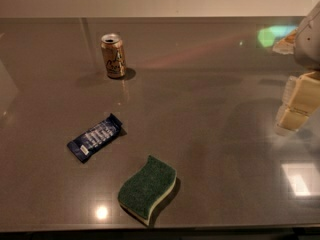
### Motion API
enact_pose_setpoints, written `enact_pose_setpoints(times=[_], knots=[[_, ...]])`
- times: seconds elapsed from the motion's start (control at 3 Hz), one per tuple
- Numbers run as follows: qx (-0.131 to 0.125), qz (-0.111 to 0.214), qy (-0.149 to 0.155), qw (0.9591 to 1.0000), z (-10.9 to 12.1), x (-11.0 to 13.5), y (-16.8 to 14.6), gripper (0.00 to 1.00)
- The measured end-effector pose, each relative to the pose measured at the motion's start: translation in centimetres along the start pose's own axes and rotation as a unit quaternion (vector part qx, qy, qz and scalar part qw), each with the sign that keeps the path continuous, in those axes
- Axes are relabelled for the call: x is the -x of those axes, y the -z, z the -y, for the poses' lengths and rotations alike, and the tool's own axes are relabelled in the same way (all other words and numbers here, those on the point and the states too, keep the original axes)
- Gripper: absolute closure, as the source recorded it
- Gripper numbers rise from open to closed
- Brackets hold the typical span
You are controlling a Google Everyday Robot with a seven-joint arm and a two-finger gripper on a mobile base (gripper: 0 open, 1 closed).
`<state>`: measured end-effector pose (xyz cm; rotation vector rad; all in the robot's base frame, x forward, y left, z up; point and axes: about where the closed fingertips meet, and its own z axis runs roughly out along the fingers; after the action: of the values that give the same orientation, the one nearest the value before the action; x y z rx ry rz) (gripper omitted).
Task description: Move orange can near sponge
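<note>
Grey tabletop [215, 154]: orange can [113, 56] upright rear left, sponge [147, 188] front centre, blue wrapper [95, 137] between. Gripper [296, 106] at right edge, apart from both; jaws fully open.

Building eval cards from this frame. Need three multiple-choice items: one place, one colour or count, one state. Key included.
1. How does the orange can stand on the table?
A) on its side
B) crushed flat
C) upright

2. What colour is the top of the sponge?
A) blue
B) dark green
C) red

3. Where is the gripper?
A) at the right edge, apart from every object
B) over the can
C) touching the sponge

Key: 1 C, its silver top faces up. 2 B, a green top over a pale layer. 3 A, it hangs at the right edge, far from can and sponge.
</note>
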<state>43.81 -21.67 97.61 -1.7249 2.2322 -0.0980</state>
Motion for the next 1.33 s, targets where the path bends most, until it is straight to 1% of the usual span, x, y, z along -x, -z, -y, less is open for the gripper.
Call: enact_pose_setpoints(times=[0.67, 1.0, 1.33], knots=[[0.0, 0.0, 0.0, 1.0, 0.0, 0.0, 0.0, 0.0], [-0.001, 0.038, 0.001, 0.9993, 1.4, 1.6, -0.8, 0.0], [0.002, 0.097, 0.0, 0.9953, 3.6, 4.3, -2.3, 0.0]])
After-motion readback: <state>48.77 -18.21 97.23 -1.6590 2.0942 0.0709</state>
